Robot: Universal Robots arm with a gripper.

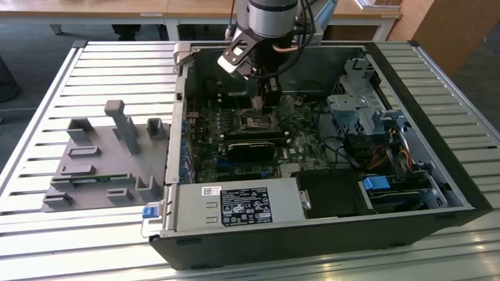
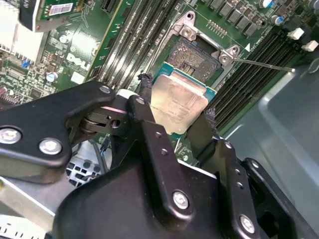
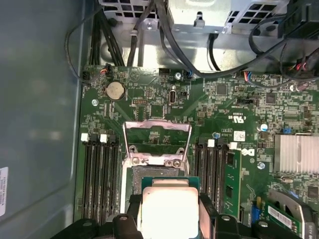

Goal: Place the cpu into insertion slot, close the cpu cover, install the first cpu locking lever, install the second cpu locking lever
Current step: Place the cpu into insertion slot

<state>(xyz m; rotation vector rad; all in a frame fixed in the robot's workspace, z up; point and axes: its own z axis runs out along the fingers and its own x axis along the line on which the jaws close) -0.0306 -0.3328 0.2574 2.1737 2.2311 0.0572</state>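
Note:
My gripper (image 2: 177,99) is shut on the cpu (image 2: 180,103), a flat square chip with a silver-grey top, its two black fingers (image 2: 145,107) pressing on opposite edges. The chip hangs just above the insertion slot (image 2: 195,52) on the green motherboard, tilted slightly, with part of the slot's contact field still showing past its edge. In the first wrist view the cpu (image 3: 169,209) sits over the slot, and the cpu cover (image 3: 157,124) is swung open, lying back as a silvery frame. A thin locking lever (image 2: 264,64) sticks out sideways. In the exterior view the gripper (image 1: 266,100) reaches down into the computer case.
Memory slots (image 3: 99,174) flank the socket on both sides. A finned heat sink (image 3: 299,153) and cables (image 3: 124,35) lie nearby. The case walls (image 1: 422,111) surround the board, with a power supply (image 1: 242,206) in front. A grey fixture (image 1: 102,158) sits at the exterior view's left.

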